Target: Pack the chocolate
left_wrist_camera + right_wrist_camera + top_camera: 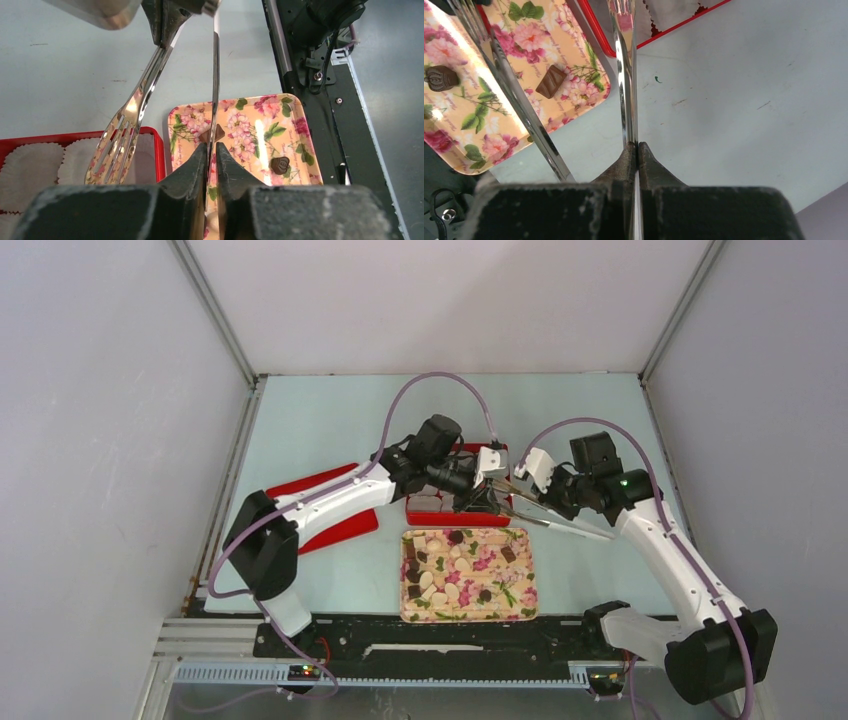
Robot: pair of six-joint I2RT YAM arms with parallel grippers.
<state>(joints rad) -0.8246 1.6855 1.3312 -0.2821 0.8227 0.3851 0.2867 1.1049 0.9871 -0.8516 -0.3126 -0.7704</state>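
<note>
Left gripper (210,152) pinches a metal utensil (216,75) above pale table (330,420), white walls (100,440) around.

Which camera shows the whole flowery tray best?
The top external view: the whole flowery tray shows from above, all four edges, with chocolates scattered on it. The left wrist view shows only one end, partly behind the left fingers and a metal utensil. The right wrist view catches just one end.

Bright, even overhead light — soft shadows on the table (330,410). Wrist views: hard glare streaks on the steel fork (122,135); left hand (211,150) blurred up close, tray (260,125) sharp.
</note>
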